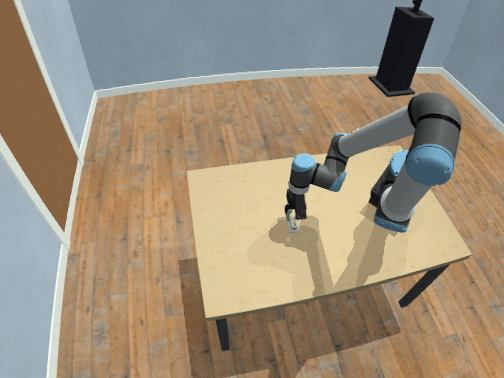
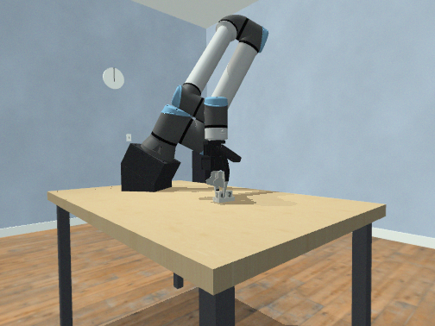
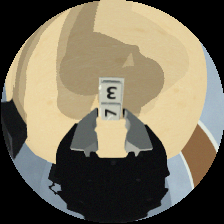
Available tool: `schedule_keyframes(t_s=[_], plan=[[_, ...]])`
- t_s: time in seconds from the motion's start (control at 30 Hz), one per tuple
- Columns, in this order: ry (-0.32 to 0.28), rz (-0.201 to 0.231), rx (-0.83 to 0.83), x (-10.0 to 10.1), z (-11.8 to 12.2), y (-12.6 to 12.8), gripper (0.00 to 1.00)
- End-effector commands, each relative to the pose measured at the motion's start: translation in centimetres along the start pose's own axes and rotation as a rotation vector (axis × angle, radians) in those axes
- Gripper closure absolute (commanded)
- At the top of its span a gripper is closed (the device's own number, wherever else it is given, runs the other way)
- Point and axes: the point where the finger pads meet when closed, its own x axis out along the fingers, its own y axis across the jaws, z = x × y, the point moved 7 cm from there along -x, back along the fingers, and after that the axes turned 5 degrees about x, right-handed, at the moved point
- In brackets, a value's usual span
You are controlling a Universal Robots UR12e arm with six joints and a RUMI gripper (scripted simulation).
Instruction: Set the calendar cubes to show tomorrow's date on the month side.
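Jaws of RUMI gripper (image 1: 295, 214) (image 2: 219, 186) (image 3: 110, 108) partly apart, astride near cube (image 3: 110, 111), gap beside it visible in wrist view. Far cube (image 3: 111, 92), topped with "3", just beyond, mid-frame. Calendar tray (image 1: 294, 231) (image 2: 223, 200) on tabletop (image 1: 240, 270) (image 2: 207, 237) (image 3: 175, 90), right of centre in top view.

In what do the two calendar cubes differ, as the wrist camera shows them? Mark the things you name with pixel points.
The far cube (image 3: 111, 92) shows a "3" on top; the near cube (image 3: 110, 111) shows what looks like a "7". The far cube stands clear of the fingertips, the near cube beside them. Both are pale with dark digits.
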Motion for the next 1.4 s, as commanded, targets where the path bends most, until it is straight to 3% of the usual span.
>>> schedule_keyframes(t_s=[0.0,0.37,0.63,1.1,1.37], plan=[[0.0,0.001,0.0,0.0,0.0,0.0,0.71],[0.0,0.001,0.0,-0.2,0.0,0.0,0.71],[0.0,0.001,0.0,-1.4,0.0,0.0,0.71],[0.0,0.001,0.0,-7.8,0.0,0.0,0.71],[0.0,0.001,0.0,-9.0,0.0,0.0,0.71]])
